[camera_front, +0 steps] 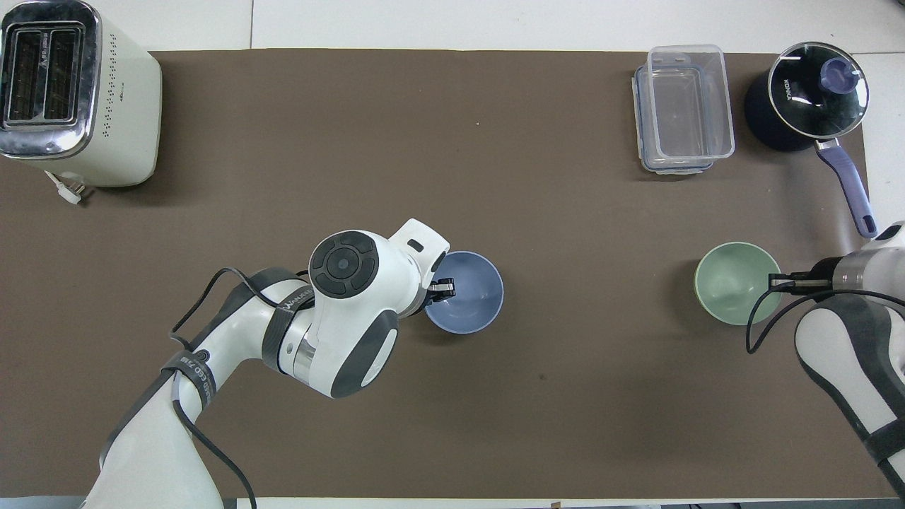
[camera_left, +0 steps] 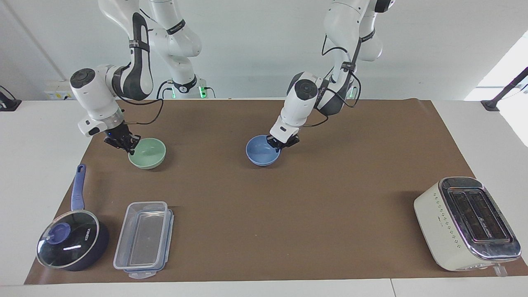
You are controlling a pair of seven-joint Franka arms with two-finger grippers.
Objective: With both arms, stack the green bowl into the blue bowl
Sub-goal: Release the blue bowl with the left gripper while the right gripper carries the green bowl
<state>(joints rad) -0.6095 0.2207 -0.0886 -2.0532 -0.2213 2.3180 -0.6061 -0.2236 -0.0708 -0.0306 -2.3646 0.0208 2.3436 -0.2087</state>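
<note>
Both sets of jaws are clamped tight on a bowl rim. The left gripper (camera_left: 275, 145) pinches the blue bowl (camera_left: 261, 151) at the rim on the side toward the left arm's end; that bowl sits around the middle of the table (camera_left: 288, 206), somewhat closer to the robots' edge. The right gripper (camera_left: 131, 145) pinches the green bowl (camera_left: 148, 153) at its rim toward the right arm's end of the table, not far from that end's edge. The bowls are well apart, both right way up.

Away from the robots: a saucepan (camera_left: 72, 240) with glass lid in the right-arm-end corner, a clear container (camera_left: 142, 239) just beside it, and a toaster (camera_left: 468, 222) in the left-arm-end corner.
</note>
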